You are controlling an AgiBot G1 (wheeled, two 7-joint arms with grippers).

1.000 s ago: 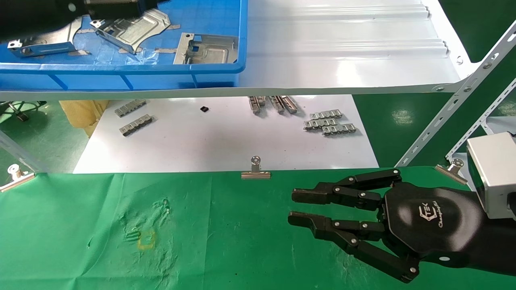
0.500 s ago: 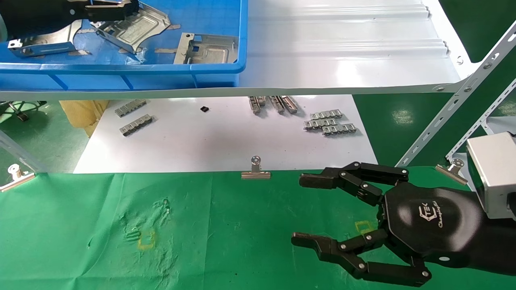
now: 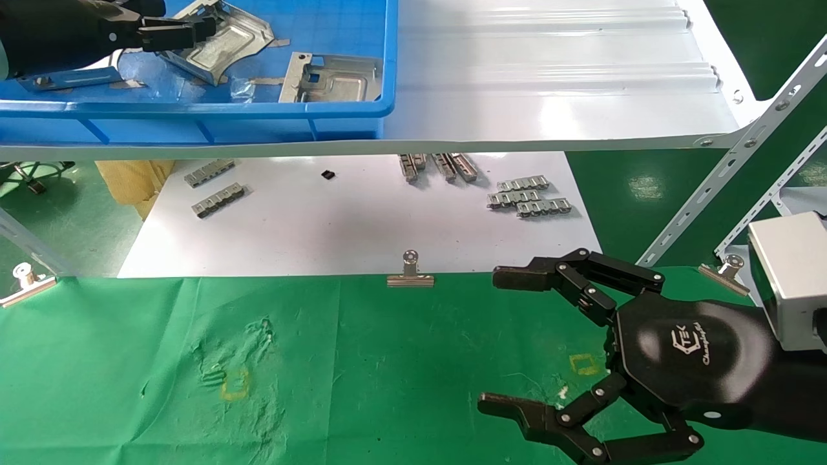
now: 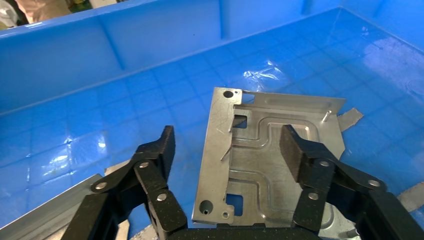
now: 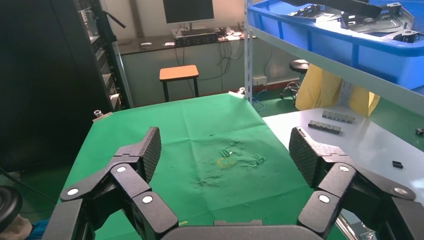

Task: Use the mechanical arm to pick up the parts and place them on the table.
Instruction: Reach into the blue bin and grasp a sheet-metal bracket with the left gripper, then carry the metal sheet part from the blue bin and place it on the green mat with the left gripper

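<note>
Several shiny silver parts lie in the blue bin: one bracket at my left gripper's fingertips, another to its right. My left gripper is inside the bin. In the left wrist view it is open just above a flat embossed part. One finger is over the plate and the other over the bin floor, with the plate's perforated edge between them. My right gripper hangs wide open and empty over the green table; the right wrist view shows it holding nothing.
The bin stands on a white shelf. Under it, a white sheet carries grey toothed strips. A binder clip pins the cloth's far edge. Yellow squares mark the cloth. A perforated strut slants at right.
My right gripper has opened from nearly shut to wide open while staying in place. My left gripper has shifted across and lower in the bin.
</note>
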